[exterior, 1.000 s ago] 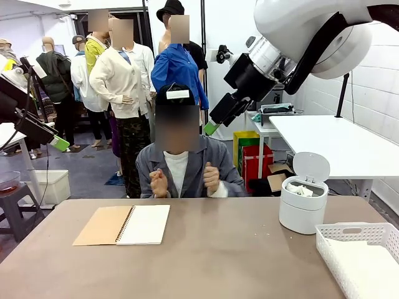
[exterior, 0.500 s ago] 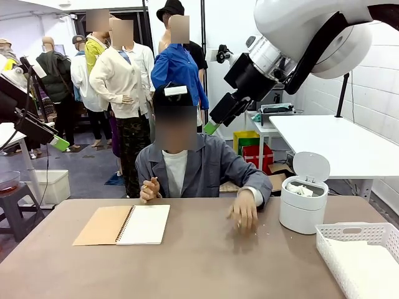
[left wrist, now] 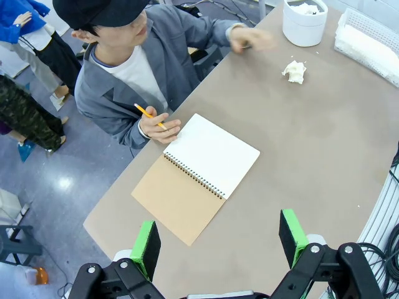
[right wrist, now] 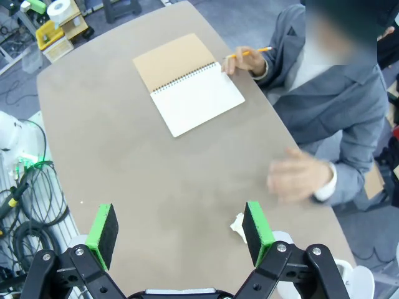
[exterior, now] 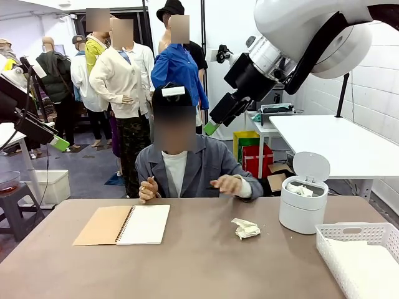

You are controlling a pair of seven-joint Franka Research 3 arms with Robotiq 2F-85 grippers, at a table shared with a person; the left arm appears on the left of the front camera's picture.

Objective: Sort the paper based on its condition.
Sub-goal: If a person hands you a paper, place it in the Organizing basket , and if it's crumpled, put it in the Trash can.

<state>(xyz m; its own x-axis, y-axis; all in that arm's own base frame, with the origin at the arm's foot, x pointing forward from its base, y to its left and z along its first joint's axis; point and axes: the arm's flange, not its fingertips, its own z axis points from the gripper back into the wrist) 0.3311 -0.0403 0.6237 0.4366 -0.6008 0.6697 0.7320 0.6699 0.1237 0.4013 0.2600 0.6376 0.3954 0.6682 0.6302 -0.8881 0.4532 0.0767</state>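
Between the spread green pads of the right gripper (right wrist: 181, 233), held high over the table, nothing is held; the crumpled white paper ball (right wrist: 237, 223) lies at about three o'clock, half hidden behind one pad. The left gripper (left wrist: 219, 240), also spread and empty, sees that lump far off at one o'clock. The right arm looks nearer.
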